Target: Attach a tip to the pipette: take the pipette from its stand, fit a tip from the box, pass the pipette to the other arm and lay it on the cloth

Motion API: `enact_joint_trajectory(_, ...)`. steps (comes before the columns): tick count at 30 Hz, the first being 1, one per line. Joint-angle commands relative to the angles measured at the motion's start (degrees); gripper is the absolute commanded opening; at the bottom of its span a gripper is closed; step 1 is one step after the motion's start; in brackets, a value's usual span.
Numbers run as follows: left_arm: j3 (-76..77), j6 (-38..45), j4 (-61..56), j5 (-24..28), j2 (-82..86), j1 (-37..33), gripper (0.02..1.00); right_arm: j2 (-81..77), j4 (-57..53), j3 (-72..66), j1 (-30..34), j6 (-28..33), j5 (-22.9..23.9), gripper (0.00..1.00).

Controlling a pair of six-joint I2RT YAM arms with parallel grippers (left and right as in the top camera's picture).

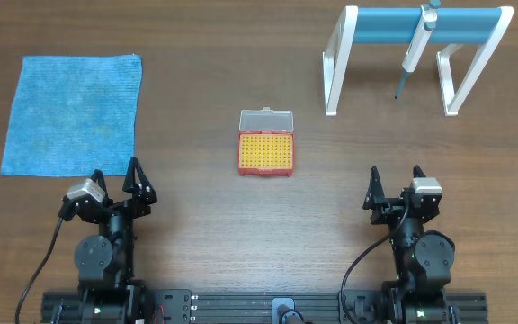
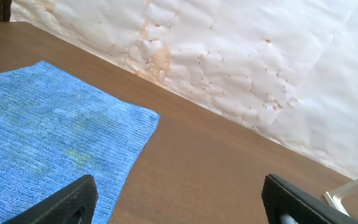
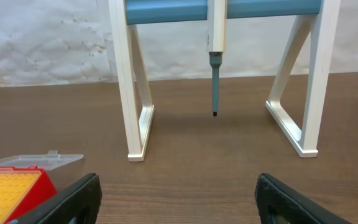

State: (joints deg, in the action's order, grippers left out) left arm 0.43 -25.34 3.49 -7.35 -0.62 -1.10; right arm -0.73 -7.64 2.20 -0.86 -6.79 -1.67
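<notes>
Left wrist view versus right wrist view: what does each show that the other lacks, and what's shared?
Left wrist only: the blue cloth. Right wrist only: the pipette hanging from its stand, and the tip box, lid open. Shared: the table, the pale wall, and own open fingers: left end effector in one, right end effector in the other.

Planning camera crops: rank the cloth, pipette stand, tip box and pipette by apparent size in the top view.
1. Pipette stand and cloth: similar footprint, and the stand rises nearer the camera, so no ranking between them.
2. Tip box.
3. Pipette: long but thin, least area.
</notes>
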Motion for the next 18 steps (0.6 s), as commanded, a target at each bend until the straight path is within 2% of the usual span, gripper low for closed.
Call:
enact_joint_trajectory(1,-0.1,1.0,0.4,0.5,0.2,-0.3,0.858,0.7,0.0,-0.3,-0.3,-0.2,-0.5,0.807)
enact_joint_trajectory(14,-0.1,1.0,0.4,0.5,0.2,-0.3,0.858,0.5,0.2,-0.3,-0.3,-0.3,-0.5,0.805)
enact_joint_trajectory(18,-0.1,1.0,0.4,0.5,0.2,-0.3,0.858,-3.9,6.3,0.0,-0.3,-0.2,0.0,0.805)
